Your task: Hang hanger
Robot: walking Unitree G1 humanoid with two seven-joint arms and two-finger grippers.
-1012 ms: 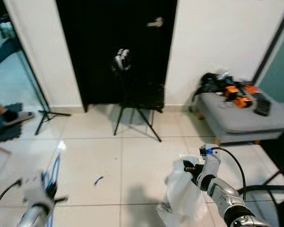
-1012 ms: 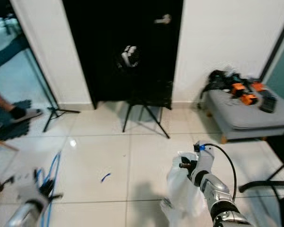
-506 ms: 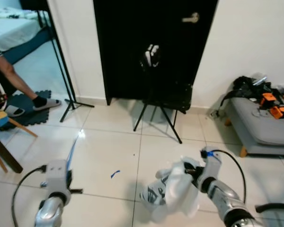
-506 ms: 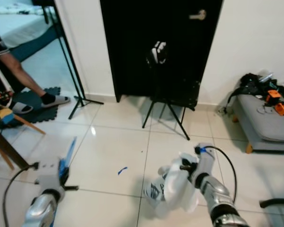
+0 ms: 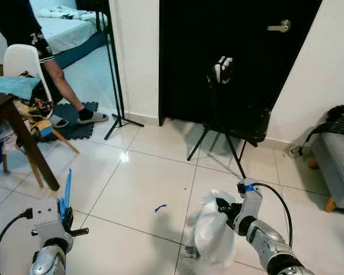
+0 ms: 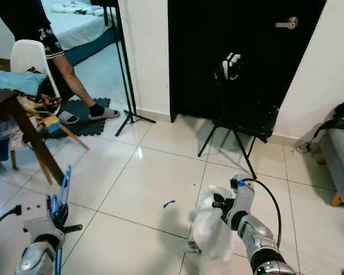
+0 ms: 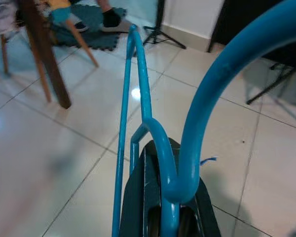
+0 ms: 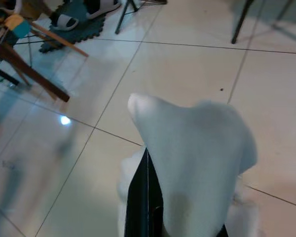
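Left gripper [image 7: 165, 217] low at the robot's left side, fingers [image 7: 138, 197] closed on the neck of the blue plastic hanger [image 7: 153, 123]; in the left wrist view the hook curves up over the fingers and the hanger's arm runs out ahead above the white tiled floor [image 5: 143, 183]. In the head views the hanger [image 6: 62, 189] stands upright above the left wrist. Right gripper [image 6: 218, 204] is forward on the right, fingers clamped on a white cloth garment [image 6: 209, 226] that hangs down toward the floor; right wrist view has the cloth [image 8: 202, 158] draped over the fingers. Ahead: black door [image 5: 235, 57] with a silver handle [image 5: 278, 26], black folding chair in front of it. Left: wooden tabletop [image 5: 0, 103] with a teal cloth [image 5: 8, 86], white chair [image 5: 24, 60], a person's leg [image 5: 60, 80] in a slipper on a dark mat [image 5: 74, 127]. Grey sofa [image 5: 335, 166] at the right edge. Small blue scrap [image 5: 160, 207] on the floor between the 2 arms.
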